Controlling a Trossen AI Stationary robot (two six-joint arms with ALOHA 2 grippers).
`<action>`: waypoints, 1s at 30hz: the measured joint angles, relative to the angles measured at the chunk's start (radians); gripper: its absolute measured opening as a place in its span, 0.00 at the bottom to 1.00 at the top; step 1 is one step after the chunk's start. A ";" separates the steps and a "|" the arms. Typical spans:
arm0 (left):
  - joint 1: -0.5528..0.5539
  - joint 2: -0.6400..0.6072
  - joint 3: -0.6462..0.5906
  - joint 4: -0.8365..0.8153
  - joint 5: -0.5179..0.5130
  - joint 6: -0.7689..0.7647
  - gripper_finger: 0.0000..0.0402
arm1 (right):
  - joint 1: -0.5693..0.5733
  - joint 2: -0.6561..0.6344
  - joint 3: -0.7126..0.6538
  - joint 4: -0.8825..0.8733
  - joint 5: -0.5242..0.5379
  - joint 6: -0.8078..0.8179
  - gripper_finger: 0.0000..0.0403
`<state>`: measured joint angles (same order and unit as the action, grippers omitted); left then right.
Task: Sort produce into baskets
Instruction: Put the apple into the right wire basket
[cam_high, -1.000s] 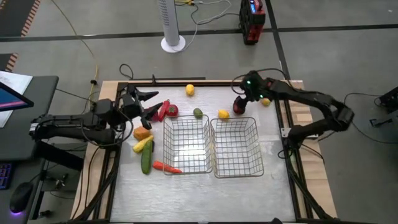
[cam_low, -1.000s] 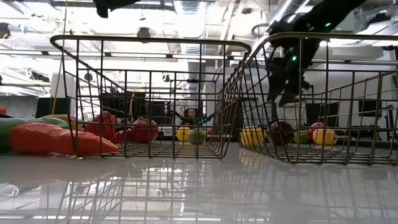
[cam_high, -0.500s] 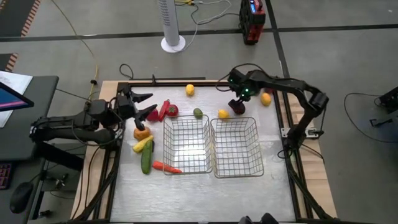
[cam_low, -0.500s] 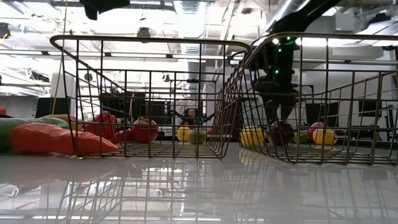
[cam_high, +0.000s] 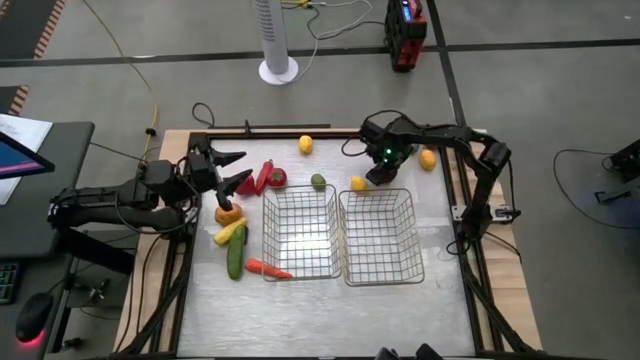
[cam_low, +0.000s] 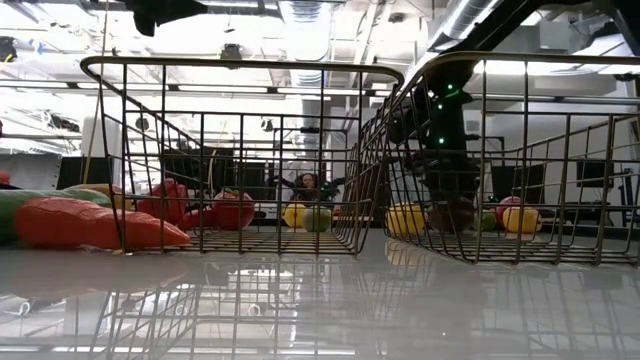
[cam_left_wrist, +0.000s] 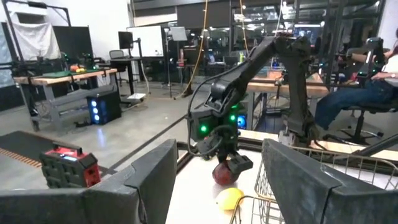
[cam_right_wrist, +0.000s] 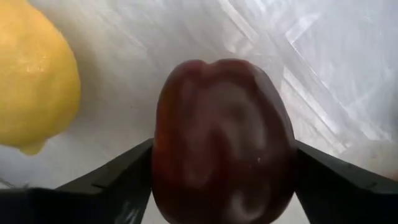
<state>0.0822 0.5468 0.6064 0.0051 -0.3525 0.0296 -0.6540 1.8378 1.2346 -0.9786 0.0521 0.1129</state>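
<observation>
Bright overhead lighting throws glare on the glossy table (cam_high: 300, 310), and the close plum (cam_right_wrist: 222, 143) looks soft.

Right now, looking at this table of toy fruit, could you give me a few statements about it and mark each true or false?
1. The right hand is closed on a dark plum. True.
2. A lemon lies beside that plum. True.
3. Both baskets hold several pieces. False: in the high view both are empty, with all the produce outside them.
4. The carrot lies inside the left basket. False: it is on the table by that basket's near left corner.
5. The left hand carries a lemon. False: its fingers are apart with nothing between them, near the red pieces.
</observation>
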 joint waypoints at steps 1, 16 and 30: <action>0.000 0.000 0.000 0.000 0.000 0.000 0.56 | 0.000 -0.004 0.000 -0.003 0.000 -0.006 0.86; 0.000 0.001 0.000 -0.020 0.013 -0.003 0.56 | 0.103 -0.288 0.113 -0.126 -0.003 -0.017 0.81; 0.000 0.005 0.000 -0.036 -0.005 -0.077 0.56 | 0.578 -0.462 0.124 -0.212 -0.078 0.217 0.87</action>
<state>0.0822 0.5514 0.6064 -0.0311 -0.3572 -0.0478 -0.0757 1.3758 1.3582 -1.1910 -0.0258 0.3295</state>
